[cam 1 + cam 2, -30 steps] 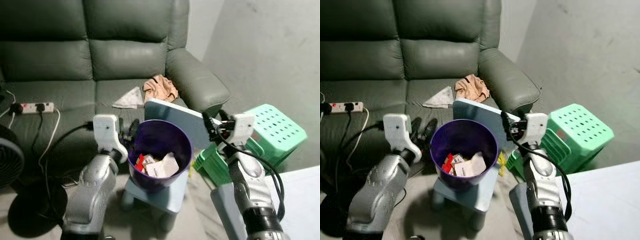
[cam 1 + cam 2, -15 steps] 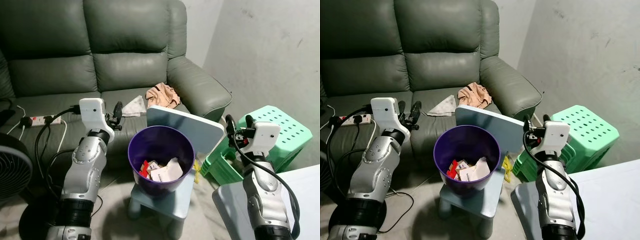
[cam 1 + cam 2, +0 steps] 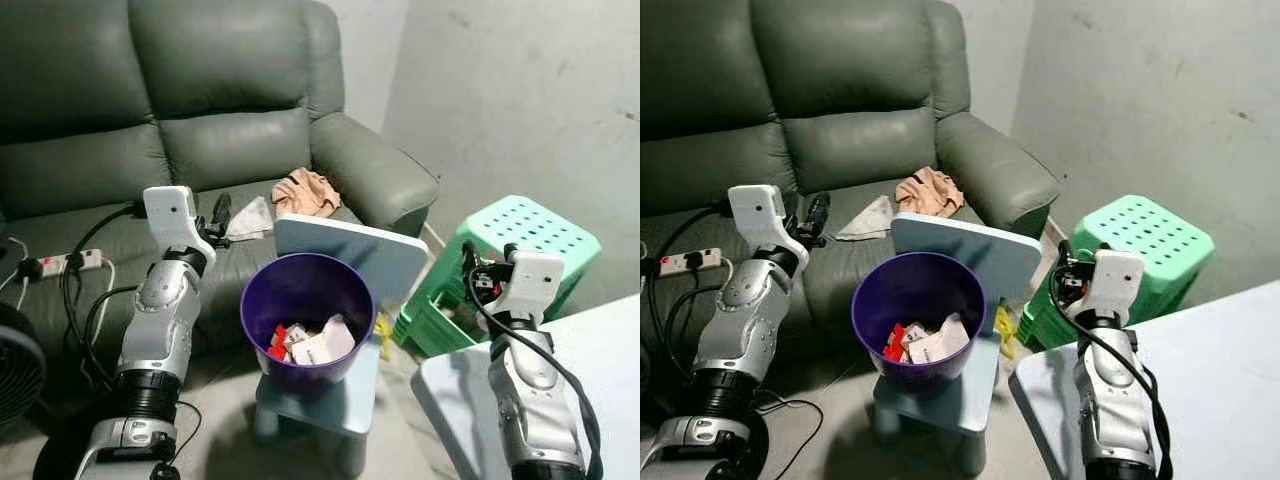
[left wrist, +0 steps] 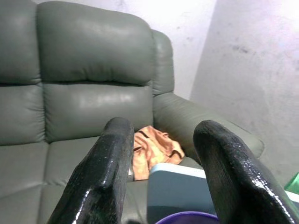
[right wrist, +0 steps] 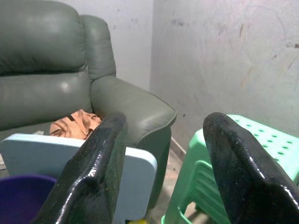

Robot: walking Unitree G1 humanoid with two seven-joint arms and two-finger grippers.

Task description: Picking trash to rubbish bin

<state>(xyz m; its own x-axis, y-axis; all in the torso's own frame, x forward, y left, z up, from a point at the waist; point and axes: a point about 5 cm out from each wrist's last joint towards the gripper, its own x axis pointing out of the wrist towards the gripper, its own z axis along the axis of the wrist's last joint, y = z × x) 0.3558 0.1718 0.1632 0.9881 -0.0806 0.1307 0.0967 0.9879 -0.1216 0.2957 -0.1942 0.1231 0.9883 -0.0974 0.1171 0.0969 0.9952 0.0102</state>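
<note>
A purple rubbish bin [image 3: 300,285] stands on the seat of a small light-blue chair [image 3: 350,250] and holds red and white trash [image 3: 310,345]. On the sofa seat behind it lie a crumpled tan wad [image 3: 305,190] and a white triangular paper [image 3: 250,218]. My left gripper [image 3: 218,215] is raised left of the bin, open and empty, pointing at the seat near the white paper. The tan wad [image 4: 152,147] lies ahead between its fingers. My right gripper [image 3: 475,275] is open and empty to the right of the chair, beside the green stools.
The grey-green sofa [image 3: 200,140] runs across the back. Stacked green stools [image 3: 530,235] stand at the right by the wall. A power strip [image 3: 60,263] with cables lies on the sofa at left, a fan [image 3: 15,360] below it. A white tabletop [image 3: 600,380] is at lower right.
The camera rose and shifted. My left arm lifted from beside the bin up toward the sofa seat. My right arm swung away from the chair back toward the green stools.
</note>
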